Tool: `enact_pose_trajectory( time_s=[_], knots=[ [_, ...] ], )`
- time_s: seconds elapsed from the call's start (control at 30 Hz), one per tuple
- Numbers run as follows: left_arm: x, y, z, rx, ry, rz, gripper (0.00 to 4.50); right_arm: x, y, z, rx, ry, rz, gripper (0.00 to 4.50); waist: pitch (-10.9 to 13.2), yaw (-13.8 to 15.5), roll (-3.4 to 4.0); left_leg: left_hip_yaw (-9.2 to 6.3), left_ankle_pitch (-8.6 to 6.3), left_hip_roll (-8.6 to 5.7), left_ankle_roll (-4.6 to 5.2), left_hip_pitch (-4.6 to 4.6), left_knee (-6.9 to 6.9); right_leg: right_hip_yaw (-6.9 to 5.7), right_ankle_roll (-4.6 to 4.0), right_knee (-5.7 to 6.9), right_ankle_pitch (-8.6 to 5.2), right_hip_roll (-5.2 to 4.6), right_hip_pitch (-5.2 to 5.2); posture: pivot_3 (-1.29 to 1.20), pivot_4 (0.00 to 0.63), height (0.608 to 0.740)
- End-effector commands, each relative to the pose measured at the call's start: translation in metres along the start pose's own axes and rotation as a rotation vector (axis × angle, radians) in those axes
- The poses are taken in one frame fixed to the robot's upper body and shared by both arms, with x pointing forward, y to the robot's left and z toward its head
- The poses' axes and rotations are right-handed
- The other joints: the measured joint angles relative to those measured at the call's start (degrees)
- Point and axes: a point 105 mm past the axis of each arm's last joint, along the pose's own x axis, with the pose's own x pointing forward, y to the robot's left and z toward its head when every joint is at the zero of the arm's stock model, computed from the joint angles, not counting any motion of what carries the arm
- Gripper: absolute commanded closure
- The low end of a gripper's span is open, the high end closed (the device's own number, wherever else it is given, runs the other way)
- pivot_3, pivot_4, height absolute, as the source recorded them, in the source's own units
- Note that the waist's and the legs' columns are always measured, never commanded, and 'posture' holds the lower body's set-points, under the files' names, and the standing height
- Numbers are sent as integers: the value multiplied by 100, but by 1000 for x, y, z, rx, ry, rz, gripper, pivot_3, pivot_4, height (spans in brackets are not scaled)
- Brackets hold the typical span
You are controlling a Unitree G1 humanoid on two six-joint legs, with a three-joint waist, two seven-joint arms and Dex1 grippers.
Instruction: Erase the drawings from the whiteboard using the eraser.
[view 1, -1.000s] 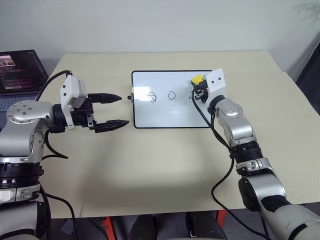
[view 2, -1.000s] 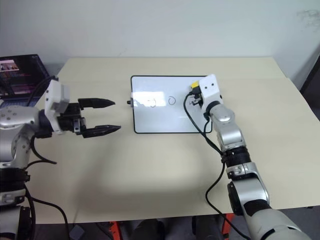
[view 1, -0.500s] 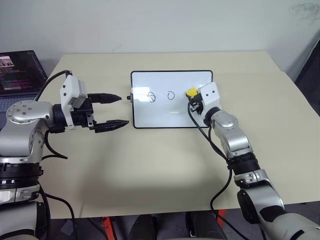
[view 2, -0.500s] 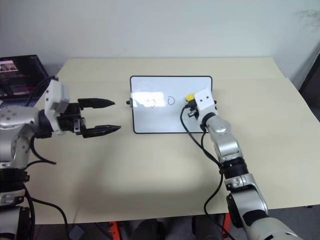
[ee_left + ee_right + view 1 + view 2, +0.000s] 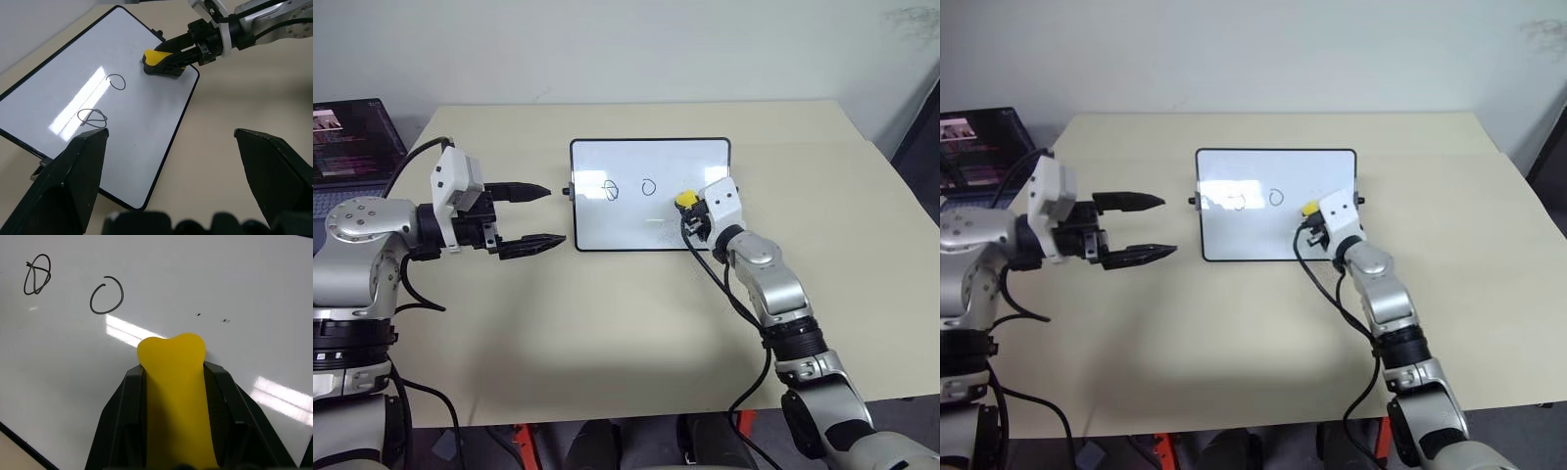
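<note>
A wide bench with a pale beige matte top stands before a plain light wall, and on its far middle part lies the whiteboard, flat, with a thin black frame and bright reflections on its glossy face. On the board two of the drawings are seen, a crossed oval and a circle beside it; near them, in the right wrist view, there are only two tiny dark specks on the white. The right pincer is clamped on the yellow eraser, which is over the right part of the board, near its lower edge. The left pincer hovers just beside the left edge of the board with its fingers apart, holding nothing. An open laptop stands at the far left, past the corner of the bench.
</note>
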Motion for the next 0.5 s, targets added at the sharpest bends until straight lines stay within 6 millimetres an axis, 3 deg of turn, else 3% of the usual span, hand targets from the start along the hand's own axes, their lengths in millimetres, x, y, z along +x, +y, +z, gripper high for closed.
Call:
enact_pose_trajectory(
  time_s=[0.03, 0.2, 0.3, 0.5],
  knots=[
    [-3, 0, 13, 56, -25, 6, 0, -5, -6, 20, -15, -65, -14, 3261, 0, 1, 0, 0, 0, 0, 0, 0, 0, 0, 0, 0, 0, 0, 0, 0, 150, 740],
    [-2, 0, 12, 55, -27, 4, 0, -8, -19, 47, -25, -143, -51, 3261, 0, 1, 0, 0, 0, 0, 1, -1, 0, 0, 0, -1, 0, 0, 0, 0, 150, 740],
    [-2, 0, 12, 56, -29, 1, 0, -3, -34, 72, -39, -213, -108, 3261, 1, -4, 2, 1, 0, -1, 1, -1, 0, 1, 0, -1, 0, 0, -1, 0, 150, 740],
    [1, 0, 14, 60, -33, -7, 0, 12, -45, 80, -56, -232, -153, 3261, 0, -7, 0, -1, 6, 0, -10, 0, -1, -1, 0, 0, 0, 1, -2, 0, 150, 740]
  ],
)
